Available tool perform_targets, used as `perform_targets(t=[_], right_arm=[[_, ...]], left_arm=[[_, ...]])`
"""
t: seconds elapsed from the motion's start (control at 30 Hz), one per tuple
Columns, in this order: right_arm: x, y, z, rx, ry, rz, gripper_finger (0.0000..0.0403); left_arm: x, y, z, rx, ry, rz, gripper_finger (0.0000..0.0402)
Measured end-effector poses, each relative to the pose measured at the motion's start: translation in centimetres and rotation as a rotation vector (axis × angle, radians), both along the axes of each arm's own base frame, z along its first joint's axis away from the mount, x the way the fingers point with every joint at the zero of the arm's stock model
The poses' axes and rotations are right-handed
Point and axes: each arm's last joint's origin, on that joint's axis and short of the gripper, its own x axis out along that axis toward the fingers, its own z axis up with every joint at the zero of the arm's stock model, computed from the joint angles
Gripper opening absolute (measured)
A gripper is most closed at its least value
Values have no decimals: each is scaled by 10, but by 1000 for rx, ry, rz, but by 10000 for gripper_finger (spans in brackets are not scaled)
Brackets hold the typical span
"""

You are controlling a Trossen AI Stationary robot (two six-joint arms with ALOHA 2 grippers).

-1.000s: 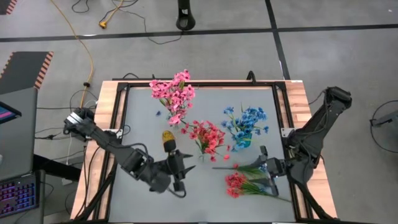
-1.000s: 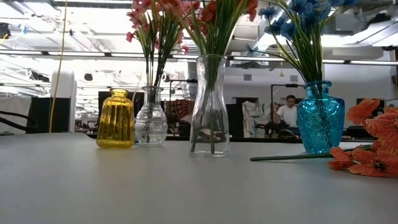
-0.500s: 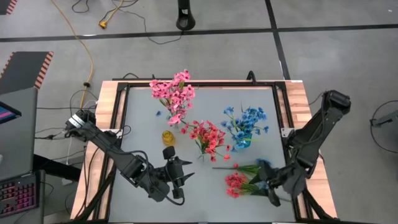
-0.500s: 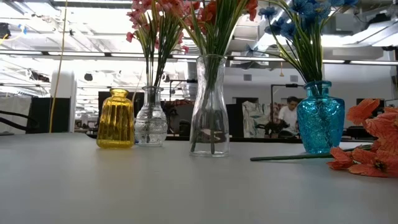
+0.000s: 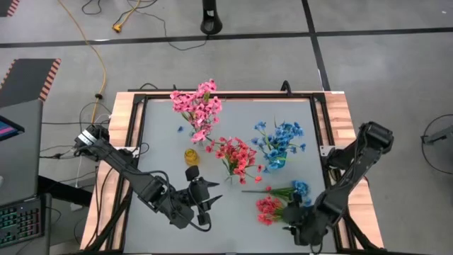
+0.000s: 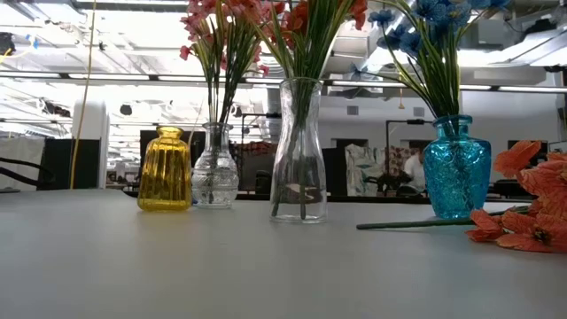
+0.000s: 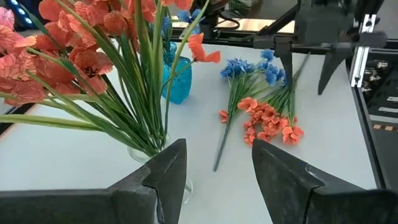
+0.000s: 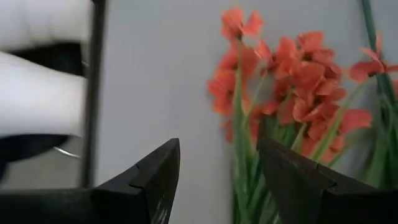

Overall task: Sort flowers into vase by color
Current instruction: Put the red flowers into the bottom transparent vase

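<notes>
Loose flowers lie flat on the table at the near right: a coral-red spray (image 5: 268, 207) and a blue spray (image 5: 301, 188), the coral-red one's green stems (image 5: 258, 190) pointing right, the blue one's left. My right gripper (image 5: 291, 214) hovers open just above the coral blossoms (image 8: 283, 87), slanting down, touching nothing. My left gripper (image 5: 205, 199) stands open near the table's near edge, left of the loose flowers (image 7: 267, 118), with nothing between its fingers. A clear vase with pink flowers (image 5: 198, 108), a clear vase with coral-red flowers (image 5: 237, 156) and a blue vase with blue flowers (image 5: 278, 146) stand mid-table.
A small yellow vase (image 5: 191, 154) stands left of the coral-red bunch, close to my left gripper. In the low view the vases stand in a row: yellow (image 6: 166, 168), small clear (image 6: 215, 167), tall clear (image 6: 299, 151), blue (image 6: 456, 167). A black frame (image 5: 226, 95) rims the table.
My right gripper has swung down and toward the table's near edge, tipping more steeply downward, from beside the loose flowers to just over their coral blossoms. It has stayed open. The loose flowers and the vases have not moved.
</notes>
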Motion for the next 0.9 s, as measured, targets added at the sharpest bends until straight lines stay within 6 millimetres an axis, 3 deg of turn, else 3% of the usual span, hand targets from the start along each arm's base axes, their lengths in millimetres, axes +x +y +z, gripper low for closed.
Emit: perform_targets(t=[0.27,0.47,0.7,0.9], right_arm=[[12,16,-24,-78,172,27,249],[19,17,-44,-155,281,-47,249],[25,17,-37,-185,347,-74,249],[27,20,-17,-152,322,-69,249]], left_arm=[[0,0,0,-1,1,1,171],[0,0,0,-3,0,1,171],[0,0,0,-7,-2,2,171],[0,0,0,-10,-3,4,171]])
